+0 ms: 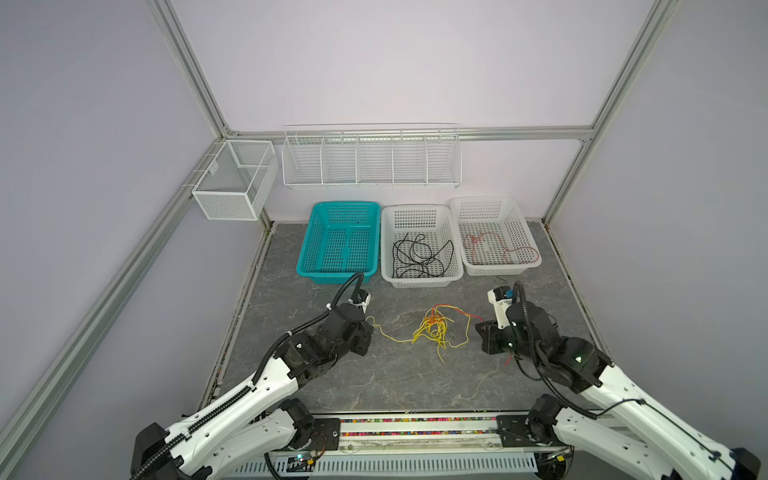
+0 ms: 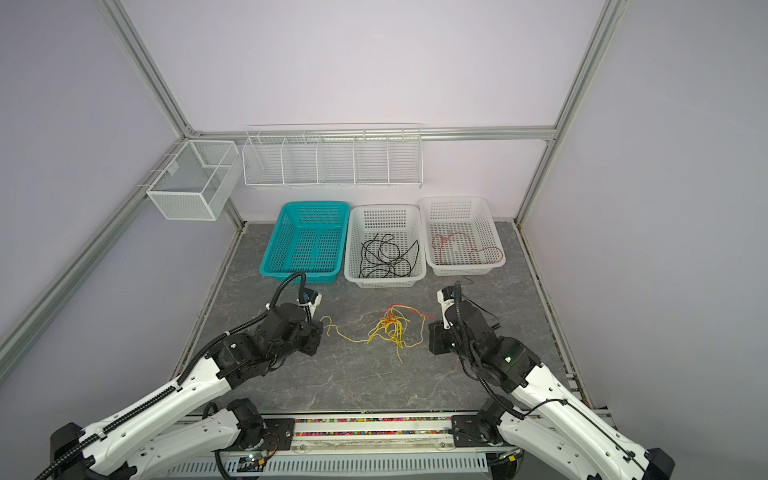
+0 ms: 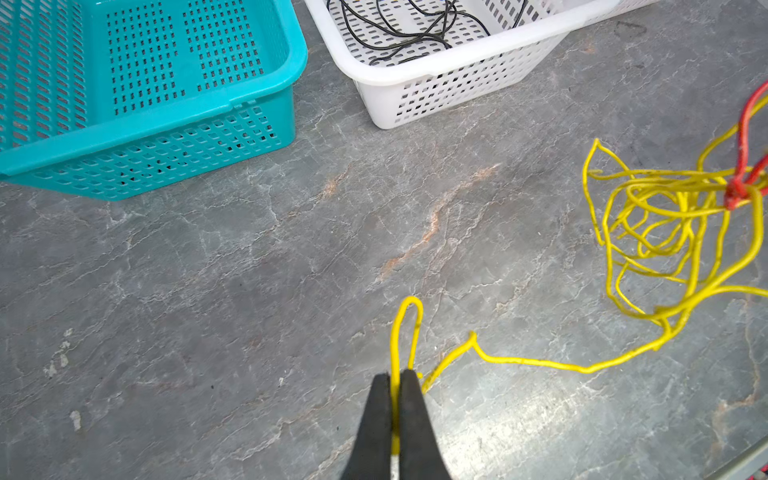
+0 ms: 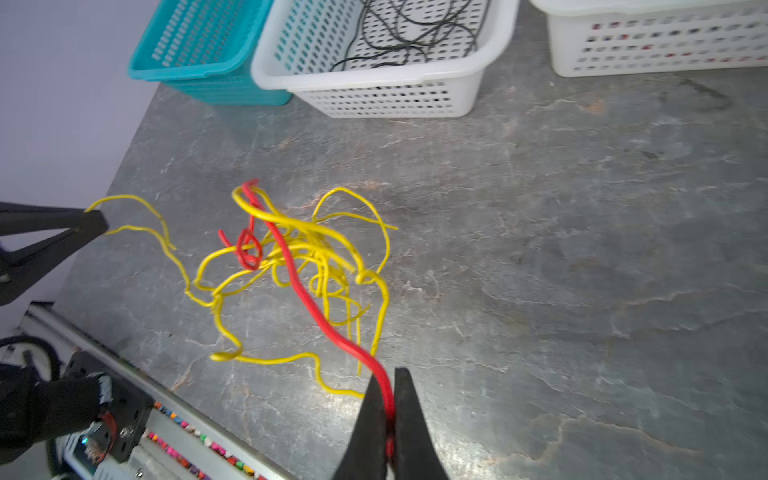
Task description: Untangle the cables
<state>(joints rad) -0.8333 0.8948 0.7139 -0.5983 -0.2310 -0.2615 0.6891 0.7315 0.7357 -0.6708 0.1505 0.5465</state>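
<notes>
A tangle of yellow cable (image 1: 434, 330) (image 2: 390, 330) lies on the grey table between my two arms, with a red cable (image 1: 446, 308) knotted through its far side. My left gripper (image 3: 395, 376) is shut on one yellow strand (image 3: 405, 328), which loops past the fingertips and trails off to the tangle (image 3: 665, 232). My right gripper (image 4: 384, 372) is shut on the red cable (image 4: 320, 316), which rises from the jaws across the yellow heap (image 4: 316, 253) to a small red knot (image 4: 248, 249). Both grippers are well above the table on opposite sides of the tangle.
Three baskets stand at the back: a teal one (image 1: 345, 203), a white one (image 1: 415, 208) holding black cables (image 1: 419, 253), and a white one (image 1: 482, 199) holding a red cable (image 1: 498, 245). Wire racks (image 1: 370, 158) hang on the wall. A rail (image 1: 415, 428) runs along the front edge.
</notes>
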